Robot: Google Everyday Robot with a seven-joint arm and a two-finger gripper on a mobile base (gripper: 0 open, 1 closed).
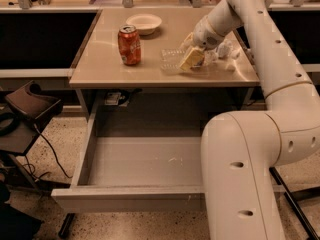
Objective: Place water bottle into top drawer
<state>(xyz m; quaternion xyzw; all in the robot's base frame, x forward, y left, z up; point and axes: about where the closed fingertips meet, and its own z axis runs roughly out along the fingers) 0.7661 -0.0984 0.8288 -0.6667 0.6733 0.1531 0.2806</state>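
- The gripper (191, 59) was low over the right half of the beige table (100, 66), its pale yellow tip right at the tabletop. The wrist covered most of it, but the claw was partly open and closing; I cannot tell whether it was holding anything.
- The water bottle (171, 59) lay on its side on the table, touching or just beside the gripper's left edge. It was see-through and faint against the surface, its right end was hidden by the gripper, and no label band could be made out.
- A crumpled white thing (226, 50) sat just behind the wrist, partly covered; what it was I cannot tell.
- The white arm (260, 49) came down from the upper right and bent toward the table. Its thick lower segment (240, 179) filled the lower right and hid the right end of the top drawer (125, 199).
- The top drawer stood pulled out below the table, its grey floor bare where visible, with small white scuffs.
- A red can (129, 45) stood upright left of the bottle, well apart; its print was unreadable.
- A white bowl (144, 23) sat behind the can.
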